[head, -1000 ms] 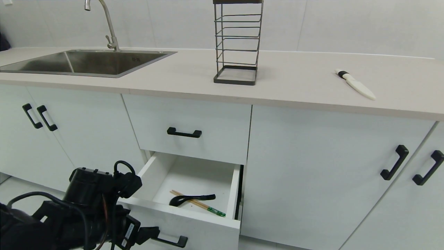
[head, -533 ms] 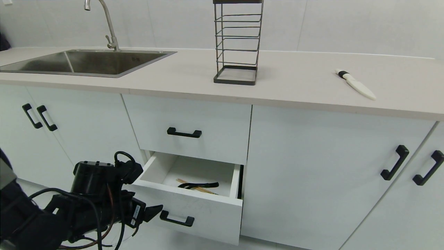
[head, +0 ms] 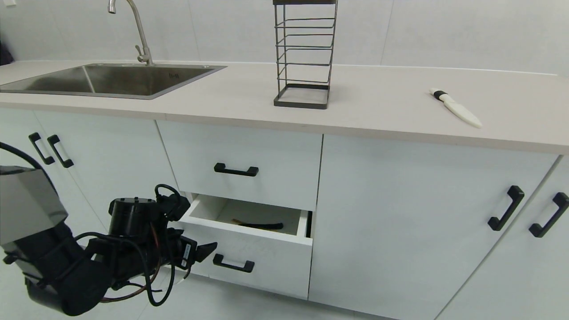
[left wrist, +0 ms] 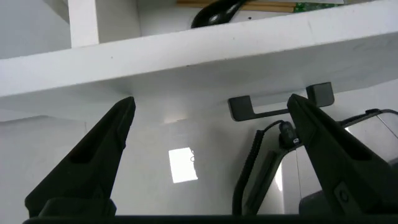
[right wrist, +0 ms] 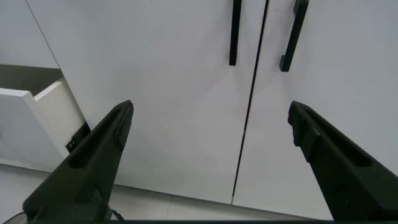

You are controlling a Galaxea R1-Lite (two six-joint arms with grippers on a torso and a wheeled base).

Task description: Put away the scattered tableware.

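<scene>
The lower drawer [head: 249, 246] stands a little way out, with a black spoon [head: 262, 225] and wooden chopsticks [head: 237, 220] lying inside. My left gripper [head: 202, 251] is open at the drawer's front panel, just left of its black handle [head: 233, 264]. In the left wrist view that gripper [left wrist: 211, 124] spans the panel [left wrist: 186, 56], with the handle [left wrist: 280, 102] near one finger and the spoon [left wrist: 217, 12] above. A white knife with a black band [head: 455, 108] lies on the counter at the right. My right gripper [right wrist: 211, 118] is open before the cabinet doors.
A tall wire rack [head: 304, 53] stands mid-counter, and a steel sink [head: 111, 79] with a tap is at the left. A shut drawer [head: 235, 170] sits above the open one. The right wrist view faces two door handles [right wrist: 233, 31].
The lower drawer has slid well inward over the last second. My left gripper moved forward with its front panel, staying open.
</scene>
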